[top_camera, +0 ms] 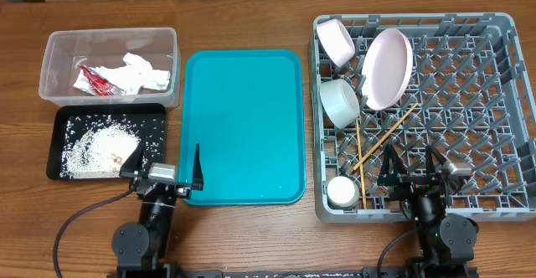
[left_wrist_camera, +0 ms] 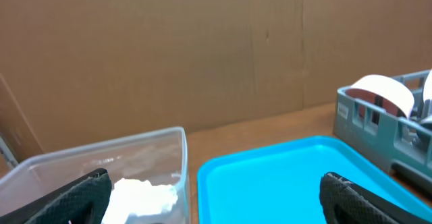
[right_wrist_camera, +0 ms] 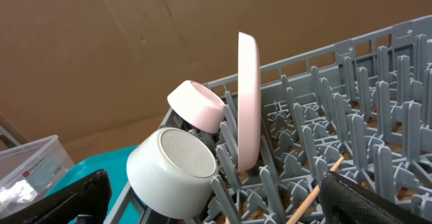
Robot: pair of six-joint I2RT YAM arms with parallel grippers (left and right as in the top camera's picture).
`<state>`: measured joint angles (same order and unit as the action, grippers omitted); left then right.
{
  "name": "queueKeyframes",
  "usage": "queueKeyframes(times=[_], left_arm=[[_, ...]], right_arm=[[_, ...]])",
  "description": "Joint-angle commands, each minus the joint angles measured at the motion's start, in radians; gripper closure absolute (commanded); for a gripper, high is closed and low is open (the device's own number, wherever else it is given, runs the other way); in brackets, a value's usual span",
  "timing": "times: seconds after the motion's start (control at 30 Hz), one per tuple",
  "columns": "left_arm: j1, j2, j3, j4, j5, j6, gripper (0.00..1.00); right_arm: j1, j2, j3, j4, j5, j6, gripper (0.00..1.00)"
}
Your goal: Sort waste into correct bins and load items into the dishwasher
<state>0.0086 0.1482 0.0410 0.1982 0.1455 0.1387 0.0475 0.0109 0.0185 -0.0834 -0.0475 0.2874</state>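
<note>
The grey dish rack (top_camera: pixel 469 102) holds a white plate (top_camera: pixel 387 67) on edge, two white bowls (top_camera: pixel 336 41) (top_camera: pixel 340 102), a small white cup (top_camera: pixel 342 192) and wooden chopsticks (top_camera: pixel 378 146). The clear tub (top_camera: pixel 50 60) holds the red-and-white wrapper (top_camera: pixel 96 80) and the white napkin (top_camera: pixel 142 73). The black tray (top_camera: pixel 155 123) holds rice grains (top_camera: pixel 92 144). My left gripper (top_camera: pixel 165 171) is open and empty at the front of the teal tray (top_camera: pixel 243 127). My right gripper (top_camera: pixel 412 171) is open and empty over the rack's front edge. The plate (right_wrist_camera: pixel 248 102) and a bowl (right_wrist_camera: pixel 172 173) show in the right wrist view.
The left wrist view shows the clear tub (left_wrist_camera: pixel 169 143), the teal tray (left_wrist_camera: pixel 283 177) and the rack's corner (left_wrist_camera: pixel 358 113). A brown cardboard wall stands behind the table. Bare wooden table lies along the front edge.
</note>
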Motion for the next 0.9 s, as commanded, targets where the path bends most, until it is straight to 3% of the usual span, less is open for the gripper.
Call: queueKeyframes(times=[0.0, 0.17, 0.87], left_arm=[[0.007, -0.069, -0.036, -0.092, -0.014, 0.027, 0.0], [0.007, -0.121, -0.036, -0.278, -0.044, 0.06, 0.0], [0.007, -0.144, -0.036, -0.269, -0.051, 0.04, 0.0]], right_arm=[[-0.002, -0.008, -0.011, 0.004, 0.004, -0.006, 0.0], [-0.002, -0.008, -0.011, 0.004, 0.005, -0.006, 0.0], [-0.002, -0.008, -0.011, 0.004, 0.004, -0.006, 0.0]])
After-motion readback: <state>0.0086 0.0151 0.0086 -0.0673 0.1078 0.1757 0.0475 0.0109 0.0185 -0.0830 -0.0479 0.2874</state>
